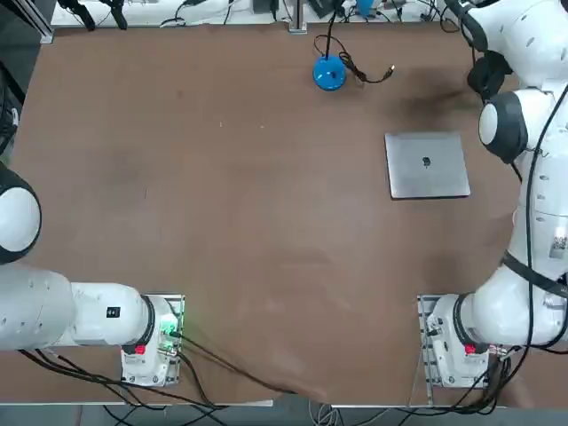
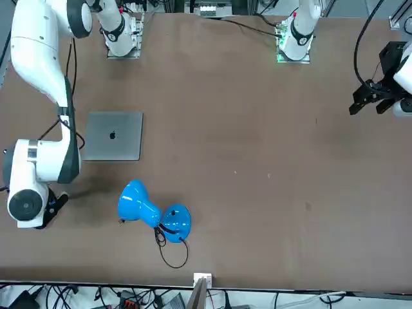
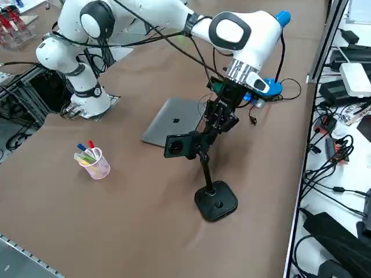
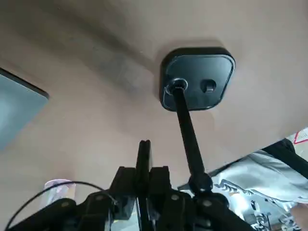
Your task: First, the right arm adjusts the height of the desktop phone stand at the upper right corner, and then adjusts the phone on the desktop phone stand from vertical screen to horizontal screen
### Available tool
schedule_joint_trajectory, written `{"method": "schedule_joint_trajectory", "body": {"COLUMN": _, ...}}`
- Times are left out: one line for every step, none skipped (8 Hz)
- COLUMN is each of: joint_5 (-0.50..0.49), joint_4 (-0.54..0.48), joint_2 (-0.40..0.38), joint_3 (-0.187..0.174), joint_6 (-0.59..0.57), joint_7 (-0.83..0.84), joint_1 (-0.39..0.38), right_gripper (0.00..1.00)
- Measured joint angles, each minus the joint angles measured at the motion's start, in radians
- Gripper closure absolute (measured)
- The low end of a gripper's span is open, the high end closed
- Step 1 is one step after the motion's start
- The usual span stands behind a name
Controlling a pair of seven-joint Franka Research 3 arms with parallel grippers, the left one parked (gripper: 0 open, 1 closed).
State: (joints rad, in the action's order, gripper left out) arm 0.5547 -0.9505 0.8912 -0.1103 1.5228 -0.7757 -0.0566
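Down at the near edge of the right side view sits the desktop phone stand (image 3: 215, 200), its dark base flat on the brown counter (image 3: 133, 202), and from that base a thin pole climbs, leaning a little toward the left, up to the clamp head. Sweeping left to right now: a clear cup of coloured pens (image 3: 93, 161) stands well off to the left, then the silver laptop (image 3: 173, 123) lies closed on the counter, then the phone (image 3: 180, 145), a small dark slab at the top of the pole, and right beside it, just above and to its right, the right arm's end effector (image 3: 215, 126). Its fingers are drawn together, and they appear clamped on the stand's head just behind the phone; exactly which part they pinch I cannot make out. Farther right and beyond, the blue lamp (image 3: 268, 86) sits clear of the action.

What the coming move turns on: the pole's long axis runs down and away from the end effector to the base, as the wrist view confirms, with the base (image 4: 197, 77) far along the pole. So any height change, I judge, slides along that slanted line. This right arm (image 3: 243, 35) is the one on it.
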Motion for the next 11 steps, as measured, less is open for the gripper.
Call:
{"method": "schedule_joint_trajectory", "body": {"joint_5": -0.004, "joint_4": 0.0, "joint_2": -0.005, "joint_3": 0.0, "joint_6": 0.001, "joint_7": -0.004, "joint_1": 0.007, "right_gripper": 0.83}}
{"method": "schedule_joint_trajectory", "body": {"joint_5": -0.008, "joint_4": 0.0, "joint_2": -0.011, "joint_3": 0.0, "joint_6": 0.003, "joint_7": -0.007, "joint_1": 0.011, "right_gripper": 0.83}}
{"method": "schedule_joint_trajectory", "body": {"joint_5": -0.015, "joint_4": 0.0, "joint_2": -0.017, "joint_3": 0.0, "joint_6": 0.003, "joint_7": -0.008, "joint_1": 0.013, "right_gripper": 0.83}}
{"method": "schedule_joint_trajectory", "body": {"joint_5": -0.027, "joint_4": 0.001, "joint_2": -0.022, "joint_3": 0.0, "joint_6": 0.003, "joint_7": -0.008, "joint_1": 0.014, "right_gripper": 0.83}}
{"method": "schedule_joint_trajectory", "body": {"joint_5": -0.04, "joint_4": 0.002, "joint_2": -0.027, "joint_3": 0.0, "joint_6": 0.003, "joint_7": -0.008, "joint_1": 0.018, "right_gripper": 0.83}}
{"method": "schedule_joint_trajectory", "body": {"joint_5": -0.047, "joint_4": 0.002, "joint_2": -0.032, "joint_3": 0.0, "joint_6": 0.003, "joint_7": -0.009, "joint_1": 0.023, "right_gripper": 0.83}}
{"method": "schedule_joint_trajectory", "body": {"joint_5": -0.05, "joint_4": 0.002, "joint_2": -0.036, "joint_3": 0.0, "joint_6": 0.003, "joint_7": -0.01, "joint_1": 0.026, "right_gripper": 0.83}}
{"method": "schedule_joint_trajectory", "body": {"joint_5": -0.052, "joint_4": 0.002, "joint_2": -0.039, "joint_3": 0.0, "joint_6": 0.003, "joint_7": -0.011, "joint_1": 0.027, "right_gripper": 0.83}}
{"method": "schedule_joint_trajectory", "body": {"joint_5": -0.053, "joint_4": 0.002, "joint_2": -0.041, "joint_3": 0.0, "joint_6": 0.003, "joint_7": -0.011, "joint_1": 0.027, "right_gripper": 0.83}}
{"method": "schedule_joint_trajectory", "body": {"joint_5": -0.054, "joint_4": 0.002, "joint_2": -0.045, "joint_3": 0.0, "joint_6": 0.003, "joint_7": -0.011, "joint_1": 0.028, "right_gripper": 0.81}}
{"method": "schedule_joint_trajectory", "body": {"joint_5": -0.054, "joint_4": 0.002, "joint_2": -0.049, "joint_3": 0.0, "joint_6": 0.0, "joint_7": -0.011, "joint_1": 0.029, "right_gripper": 0.81}}
